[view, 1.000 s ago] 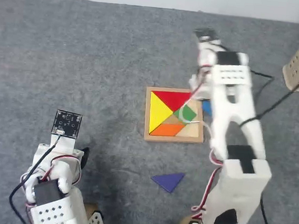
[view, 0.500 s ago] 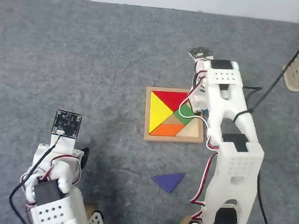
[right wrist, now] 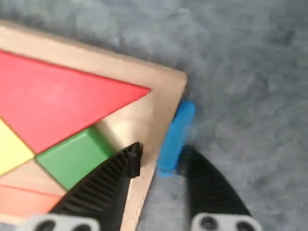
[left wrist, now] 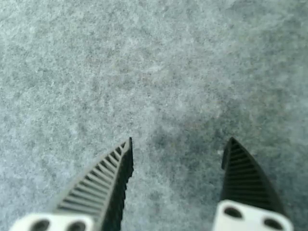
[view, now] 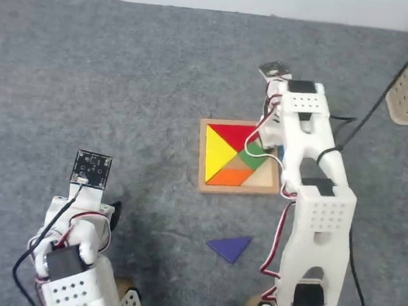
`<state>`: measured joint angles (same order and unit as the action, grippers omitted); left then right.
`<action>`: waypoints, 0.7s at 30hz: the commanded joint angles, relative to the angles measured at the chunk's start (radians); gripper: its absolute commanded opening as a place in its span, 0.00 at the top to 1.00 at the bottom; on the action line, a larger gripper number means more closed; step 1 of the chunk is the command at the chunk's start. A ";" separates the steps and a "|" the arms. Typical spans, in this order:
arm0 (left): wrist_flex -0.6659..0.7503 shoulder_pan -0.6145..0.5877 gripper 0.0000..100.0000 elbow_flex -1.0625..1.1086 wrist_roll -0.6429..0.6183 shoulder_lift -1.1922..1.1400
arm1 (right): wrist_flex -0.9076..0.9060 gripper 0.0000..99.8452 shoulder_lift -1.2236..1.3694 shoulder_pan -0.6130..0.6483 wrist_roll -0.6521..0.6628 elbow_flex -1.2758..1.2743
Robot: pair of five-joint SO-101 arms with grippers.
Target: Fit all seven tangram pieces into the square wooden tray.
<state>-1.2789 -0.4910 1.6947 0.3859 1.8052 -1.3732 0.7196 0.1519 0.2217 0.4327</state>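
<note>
Right gripper [right wrist: 159,156] low at the right rim of the tray [right wrist: 166,91], jaws apart and clamped on nothing: one finger over the rim, just beside the green piece [right wrist: 72,156], the other touching the outer face of the blue piece [right wrist: 175,130]. Blue piece on its edge outside the tray, close against the rim wall.

Risks closing on rim and piece together, then dragging the whole tray and shaking loose the red [view: 236,136], yellow [view: 217,154] and orange [view: 229,177] pieces. Risks also nudging the green piece with the inner finger. Could pinch the thin blue piece near one end only and let it twist or drop flat.

Purple triangle [view: 231,247] well apart from the tray, toward the arm bases. Left gripper [left wrist: 178,149] also spread, holding nothing, far from the tray over bare carpet [left wrist: 144,57].
</note>
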 commanded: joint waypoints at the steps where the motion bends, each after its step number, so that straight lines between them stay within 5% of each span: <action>1: -0.005 -0.006 0.72 -0.008 0.011 0.015 | 0.012 0.98 -0.022 -0.064 -0.041 0.083; 21: -0.005 -0.006 0.72 -0.008 0.011 0.015 | -0.031 0.99 -0.153 -0.059 -0.044 0.087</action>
<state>-1.2789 -0.4910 1.6947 0.3859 1.8052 -1.3932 0.6797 0.1089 0.1926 0.4542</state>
